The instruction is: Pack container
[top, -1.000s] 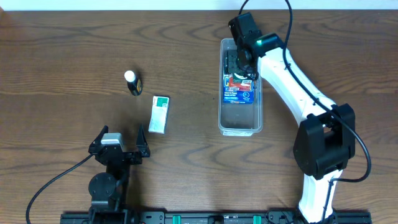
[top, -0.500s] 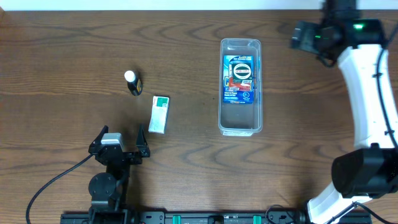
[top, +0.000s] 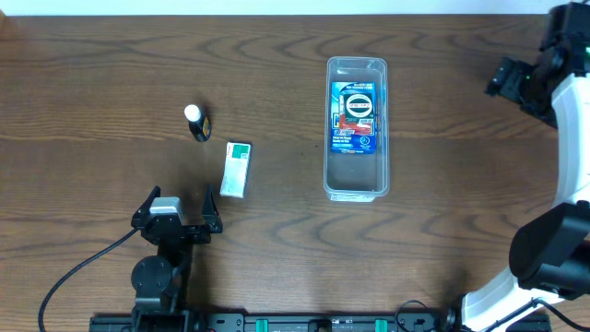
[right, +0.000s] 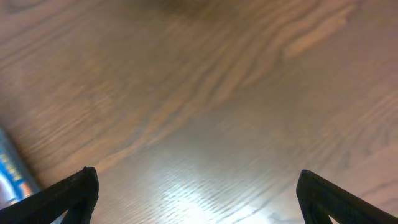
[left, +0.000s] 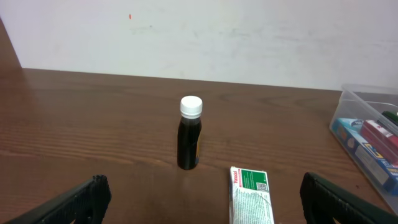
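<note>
Container (top: 356, 181) is sitting right of the tabletop's middle, nearer the far edge, its long sides running from far edge to near edge, and a blue printed packet (top: 355, 114) is already lying flat in its far half while the near half is showing bare clear floor. Over by the far right corner the right gripper (top: 513, 81) is hanging above bare wood, well apart from the bin, and its wrist view is showing both fingers spread wide with nothing between them. Down near the near edge on the left side, the left gripper (top: 180, 205) is also gaping wide and empty, looking straight at a small dark bottle (left: 189, 134) with a white cap, standing upright, and a green-and-white box (left: 250, 194) lying flat just beside it on the near side. Those two are looking like the pieces waiting to go in. As for the bin itself, it is reading as light, thin-walled plastic: stiff enough to hold shape, likely flexing a little under a pinch, and smooth enough to be slippery. If it needs shifting, I am judging the best hold to be over one long wall at the rim, one finger inside and one outside, toward the bare near end.
</note>
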You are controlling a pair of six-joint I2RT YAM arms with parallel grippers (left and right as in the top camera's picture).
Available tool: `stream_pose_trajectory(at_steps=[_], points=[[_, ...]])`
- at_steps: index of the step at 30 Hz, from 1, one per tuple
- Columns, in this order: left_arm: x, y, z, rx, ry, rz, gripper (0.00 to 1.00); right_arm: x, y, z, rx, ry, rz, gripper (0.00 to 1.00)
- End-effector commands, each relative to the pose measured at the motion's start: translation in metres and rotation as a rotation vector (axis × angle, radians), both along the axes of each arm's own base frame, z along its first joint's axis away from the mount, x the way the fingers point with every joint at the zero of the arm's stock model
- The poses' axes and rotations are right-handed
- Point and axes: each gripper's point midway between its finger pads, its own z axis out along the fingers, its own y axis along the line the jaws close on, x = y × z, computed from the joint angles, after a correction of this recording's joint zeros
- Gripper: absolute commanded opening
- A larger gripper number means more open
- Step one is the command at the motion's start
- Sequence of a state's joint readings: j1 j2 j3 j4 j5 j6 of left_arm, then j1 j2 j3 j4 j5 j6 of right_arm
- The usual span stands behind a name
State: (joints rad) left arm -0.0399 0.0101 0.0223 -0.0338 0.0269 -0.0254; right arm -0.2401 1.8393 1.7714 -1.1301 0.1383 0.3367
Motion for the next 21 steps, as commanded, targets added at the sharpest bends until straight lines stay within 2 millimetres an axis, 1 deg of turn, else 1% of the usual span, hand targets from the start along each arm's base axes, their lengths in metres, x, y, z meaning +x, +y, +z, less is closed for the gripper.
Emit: stream_pose_trajectory(at_steps=[1, 18, 19, 21], points=[[-0.0008, 0.0032, -0.0167, 0.01, 0.049, 0.015, 0.98, -0.0057, -0.0117, -0.0045, -0.018, 0.022, -0.025, 0.99], [-0.0008, 0.0031, -0.0166, 0.008, 0.049, 0.015, 0.98, -0.0062, -0.0122, -0.0047, -0.017, 0.023, -0.027, 0.99], [-0.0008, 0.0021, -0.0166, -0.013, 0.049, 0.012, 0.98, -0.0061, -0.0119, -0.0047, -0.017, 0.023, -0.026, 0.99], [-0.0008, -0.0042, -0.0153, -0.113, 0.047, -0.012, 0.98, -0.006, -0.0117, -0.0047, -0.017, 0.023, -0.026, 0.99]])
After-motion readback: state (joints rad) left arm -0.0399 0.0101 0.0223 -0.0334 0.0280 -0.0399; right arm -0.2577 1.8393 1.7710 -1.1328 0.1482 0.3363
